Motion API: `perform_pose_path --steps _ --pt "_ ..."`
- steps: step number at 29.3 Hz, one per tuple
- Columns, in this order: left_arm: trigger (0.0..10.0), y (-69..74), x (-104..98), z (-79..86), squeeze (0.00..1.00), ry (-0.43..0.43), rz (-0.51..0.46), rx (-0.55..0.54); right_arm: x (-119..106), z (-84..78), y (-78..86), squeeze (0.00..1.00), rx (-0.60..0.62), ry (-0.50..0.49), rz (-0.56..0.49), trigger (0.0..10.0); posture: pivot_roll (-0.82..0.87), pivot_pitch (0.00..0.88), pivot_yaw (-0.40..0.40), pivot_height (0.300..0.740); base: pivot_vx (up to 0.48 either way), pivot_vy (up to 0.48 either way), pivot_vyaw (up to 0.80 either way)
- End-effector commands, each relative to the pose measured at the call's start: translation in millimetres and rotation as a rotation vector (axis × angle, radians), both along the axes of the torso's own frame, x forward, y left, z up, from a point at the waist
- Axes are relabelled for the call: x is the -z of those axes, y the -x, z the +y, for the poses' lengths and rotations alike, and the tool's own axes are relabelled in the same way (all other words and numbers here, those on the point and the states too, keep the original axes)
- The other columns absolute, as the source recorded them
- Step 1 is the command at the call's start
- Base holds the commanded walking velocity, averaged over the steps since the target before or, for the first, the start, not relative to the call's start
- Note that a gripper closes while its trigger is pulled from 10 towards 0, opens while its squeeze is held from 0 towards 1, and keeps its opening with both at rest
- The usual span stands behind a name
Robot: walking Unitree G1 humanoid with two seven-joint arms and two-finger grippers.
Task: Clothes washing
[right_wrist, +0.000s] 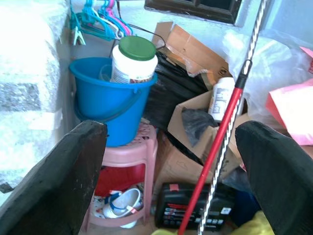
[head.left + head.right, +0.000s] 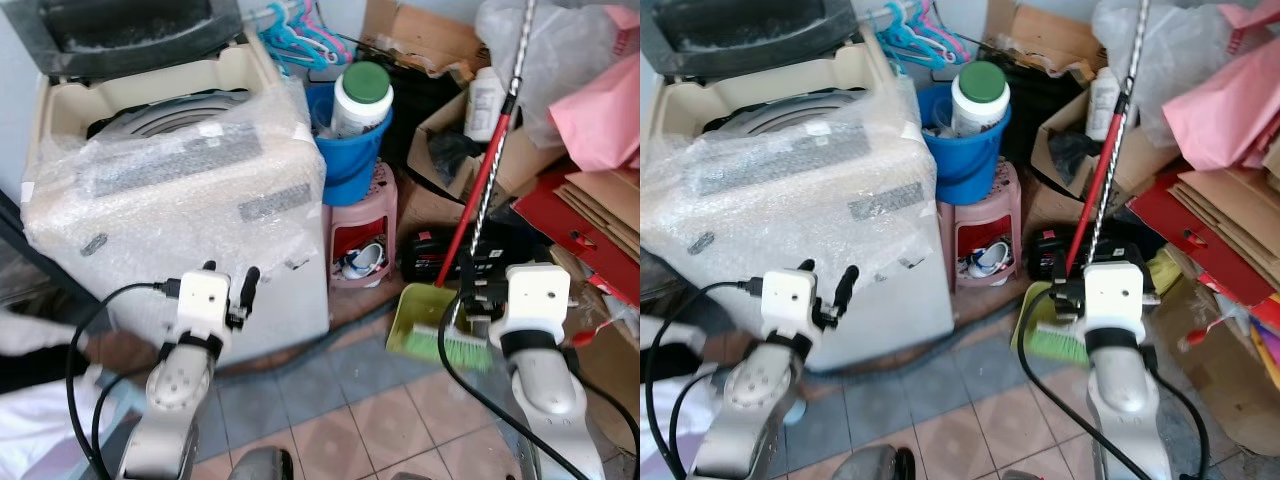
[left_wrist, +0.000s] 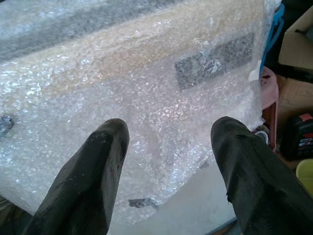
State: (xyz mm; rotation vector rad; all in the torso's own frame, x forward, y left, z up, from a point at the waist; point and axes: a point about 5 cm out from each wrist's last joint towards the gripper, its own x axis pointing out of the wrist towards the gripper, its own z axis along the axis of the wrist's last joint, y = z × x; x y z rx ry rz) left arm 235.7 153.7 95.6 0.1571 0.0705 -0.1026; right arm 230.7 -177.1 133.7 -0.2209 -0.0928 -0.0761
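A top-loading washing machine (image 2: pixel 180 190), cream and wrapped in bubble wrap, stands at the left with its dark lid (image 2: pixel 120 25) raised and the drum opening visible. My left gripper (image 2: pixel 231 280) is open right in front of the machine's wrapped front face (image 3: pixel 161 98), with nothing between its fingers. My right gripper (image 1: pixel 168 166) is open and empty too; it is held to the right of the machine, over the green dustpan (image 2: pixel 425 320), and faces the blue bucket (image 1: pixel 100 98). White cloth (image 2: pixel 35 420) lies on the floor at the lower left.
The blue bucket (image 2: pixel 350 150) holds a white jar with a green lid (image 2: pixel 362 95) and sits on a pink stool (image 2: pixel 360 235). A red-handled broom (image 2: pixel 487 185) leans by the dustpan. Cardboard boxes (image 2: pixel 520 150), a pink bag (image 2: pixel 600 115) and hangers (image 2: pixel 300 35) crowd the right and back.
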Motion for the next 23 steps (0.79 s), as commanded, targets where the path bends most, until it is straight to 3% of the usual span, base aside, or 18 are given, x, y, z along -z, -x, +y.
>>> perform_pose_path --steps 1,15,23 --pt "10.0 0.3 -3 -3.9 0.00 0.008 -0.010 0.005 -3 -8.1 1.1 0.00 0.027 0.018 -0.008 10.0 -0.04 0.053 0.071 0.740 0.000 0.000 0.80" --pt "10.0 -2.5 -3 -2.8 0.00 0.031 -0.004 -0.015 -9 -6.2 0.9 0.00 -0.005 0.014 -0.025 10.0 -0.05 0.057 0.074 0.740 0.000 0.000 0.80" --pt "10.0 -4.8 0 -4.4 0.00 0.068 0.022 -0.048 -12 4.9 -0.5 0.00 -0.073 0.004 -0.033 10.0 -0.05 0.061 0.069 0.740 0.000 0.000 0.80"
